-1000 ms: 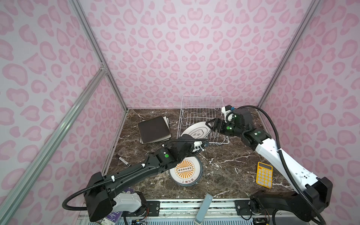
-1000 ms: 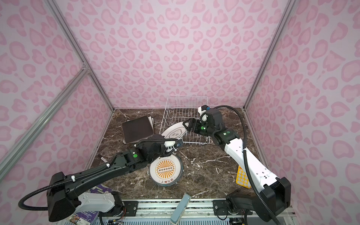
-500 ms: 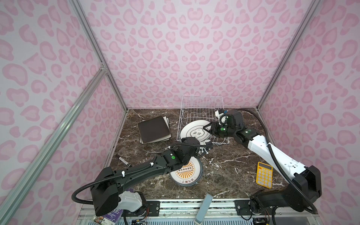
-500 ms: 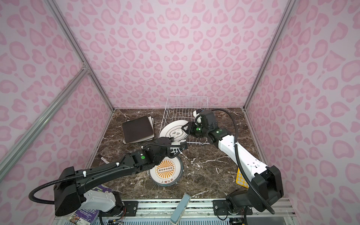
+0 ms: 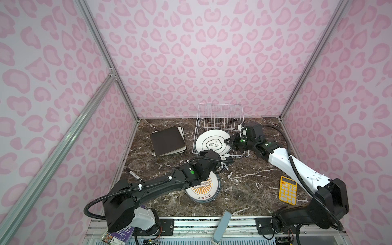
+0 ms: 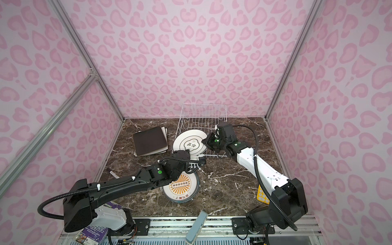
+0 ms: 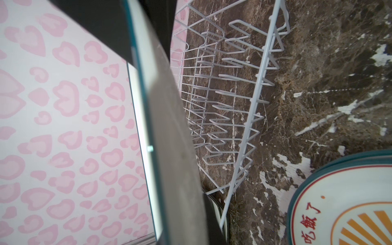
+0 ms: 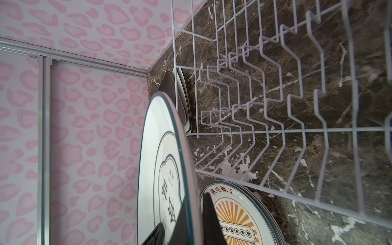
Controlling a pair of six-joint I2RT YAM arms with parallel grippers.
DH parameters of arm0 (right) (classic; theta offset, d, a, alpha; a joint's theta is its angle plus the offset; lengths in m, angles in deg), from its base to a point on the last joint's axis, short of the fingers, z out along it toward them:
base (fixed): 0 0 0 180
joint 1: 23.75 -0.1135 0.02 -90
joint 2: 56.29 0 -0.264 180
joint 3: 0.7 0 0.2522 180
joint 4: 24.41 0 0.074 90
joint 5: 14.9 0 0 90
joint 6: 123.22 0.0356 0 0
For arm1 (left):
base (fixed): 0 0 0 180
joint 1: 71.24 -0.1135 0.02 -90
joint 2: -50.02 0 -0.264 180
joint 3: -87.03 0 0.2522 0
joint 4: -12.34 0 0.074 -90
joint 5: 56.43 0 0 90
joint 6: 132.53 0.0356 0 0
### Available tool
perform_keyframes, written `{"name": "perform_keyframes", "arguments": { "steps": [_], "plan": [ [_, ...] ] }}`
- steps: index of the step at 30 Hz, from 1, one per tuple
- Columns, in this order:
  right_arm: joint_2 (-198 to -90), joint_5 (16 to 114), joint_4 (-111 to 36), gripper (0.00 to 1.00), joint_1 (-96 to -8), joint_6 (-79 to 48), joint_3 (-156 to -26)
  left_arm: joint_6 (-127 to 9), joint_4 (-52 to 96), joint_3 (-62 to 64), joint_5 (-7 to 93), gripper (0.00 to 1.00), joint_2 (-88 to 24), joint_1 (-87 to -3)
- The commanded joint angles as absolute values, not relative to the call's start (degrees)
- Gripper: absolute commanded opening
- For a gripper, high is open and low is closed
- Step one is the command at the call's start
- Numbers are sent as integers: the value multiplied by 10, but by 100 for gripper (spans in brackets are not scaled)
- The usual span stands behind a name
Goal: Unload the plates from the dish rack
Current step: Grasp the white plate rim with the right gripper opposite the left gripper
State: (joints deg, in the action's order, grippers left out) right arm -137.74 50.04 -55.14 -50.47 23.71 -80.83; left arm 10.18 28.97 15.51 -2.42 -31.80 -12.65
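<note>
At back of worktop, centre: white wire rack [image 5: 220, 118]. At its front end, round plate [image 5: 213, 143], tilted, printed face showing in both top views. Right gripper [image 5: 230, 142] clamped on plate's right rim, one finger on each face. Left gripper [image 5: 212, 153] clamped on plate's near rim, reaching in from front. Whether plate rests between prongs: cannot tell. Round stack [image 5: 203, 188] flat near front edge, centre. Square stack [image 5: 167, 141] left of rack, dark plate on top.

Place: lab test cell, not a home.
Walls: pink-patterned panels [image 5: 191, 53] box me in.
Frame: bare aluminium struts [image 5: 63, 142].
Surface: marble-look tabletop [image 5: 250, 186].
Mount: metal rail [image 5: 191, 222] along its front edge.
</note>
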Motion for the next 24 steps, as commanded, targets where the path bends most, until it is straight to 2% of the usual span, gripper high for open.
{"name": "perform_keyframes", "arguments": {
  "steps": [1, 12, 15, 16, 18, 24],
  "plan": [
    [-1367, 435, -522, 0, -509, 115, -796, 43, 204, 146, -17, 10, -320, -132],
    [-1343, 434, -504, 0, -501, 120, -772, 20, 223, 132, -28, 21, -329, -131],
    [-1340, 440, -496, 0, -498, 124, -770, 20, 224, 133, -30, 35, -330, -131],
    [-1339, 440, -492, 0, -497, 126, -769, 19, 224, 132, -30, 45, -329, -131],
    [-1337, 444, -480, 0, -494, 132, -765, 15, 221, 134, -27, 56, -324, -131],
    [-1335, 461, -459, 0, -485, 145, -770, -48, 272, 114, 1, 66, -315, -130]
  ]
}}
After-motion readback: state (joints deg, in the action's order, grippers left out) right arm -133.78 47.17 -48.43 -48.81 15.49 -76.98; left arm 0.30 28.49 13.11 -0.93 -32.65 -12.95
